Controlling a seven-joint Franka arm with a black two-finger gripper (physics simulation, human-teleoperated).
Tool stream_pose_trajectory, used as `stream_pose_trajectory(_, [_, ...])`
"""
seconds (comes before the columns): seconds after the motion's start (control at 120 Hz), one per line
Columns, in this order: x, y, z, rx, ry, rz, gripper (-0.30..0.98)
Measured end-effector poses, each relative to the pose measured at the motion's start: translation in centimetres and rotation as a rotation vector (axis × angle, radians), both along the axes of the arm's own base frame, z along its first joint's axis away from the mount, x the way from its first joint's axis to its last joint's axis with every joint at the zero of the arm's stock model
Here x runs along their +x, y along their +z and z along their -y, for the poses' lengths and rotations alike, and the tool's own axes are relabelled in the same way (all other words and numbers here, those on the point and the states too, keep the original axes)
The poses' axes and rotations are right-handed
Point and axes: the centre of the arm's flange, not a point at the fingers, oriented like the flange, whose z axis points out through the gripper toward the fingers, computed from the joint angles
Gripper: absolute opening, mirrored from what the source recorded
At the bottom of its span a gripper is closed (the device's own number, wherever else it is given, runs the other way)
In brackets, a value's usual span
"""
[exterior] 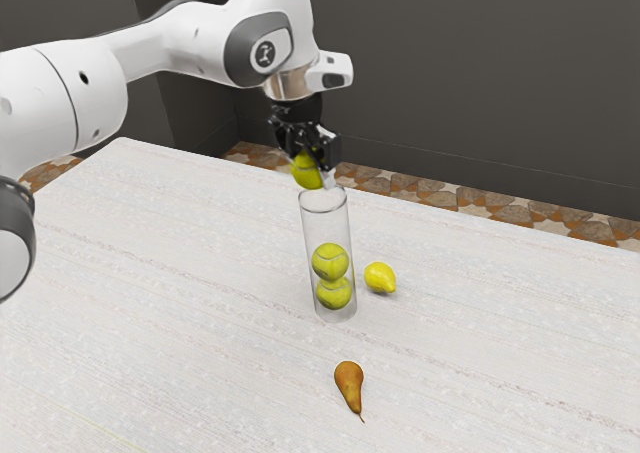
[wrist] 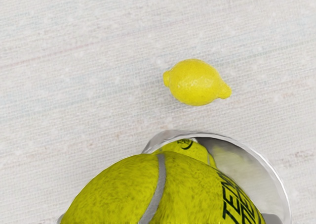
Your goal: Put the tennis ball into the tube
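My gripper (exterior: 312,163) is shut on a yellow-green tennis ball (exterior: 306,171), held just above the rim of a clear upright tube (exterior: 306,223) and a little toward the exterior view's left. Two more tennis balls are stacked inside the tube, the upper one (exterior: 330,261) resting on the lower one (exterior: 334,293). In the wrist view the held ball (wrist: 133,189) covers much of the tube's round mouth (wrist: 261,159), and part of a ball inside (wrist: 187,149) is visible past it.
A lemon (exterior: 380,278) lies beside the tube's base, toward the exterior view's right; the wrist view has the lemon (wrist: 195,82) too. Nearer the exterior camera, a brown pear (exterior: 348,381) lies on the white table (exterior: 180,303).
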Motion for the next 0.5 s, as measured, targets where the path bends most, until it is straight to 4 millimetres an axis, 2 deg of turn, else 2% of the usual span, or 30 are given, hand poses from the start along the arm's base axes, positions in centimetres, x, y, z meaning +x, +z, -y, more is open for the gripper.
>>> stream_pose_trajectory(0.217, [-0.9, -0.1, 1.7, -0.001, -0.021, -0.017, 0.27])
stream_pose_trajectory(0.383, [-1.1, -0.7, 1.8, 0.002, -0.017, -0.031, 0.27])
stream_pose_trajectory(0.5, [-1.1, -0.8, 1.8, -0.001, -0.014, -0.032, 0.41])
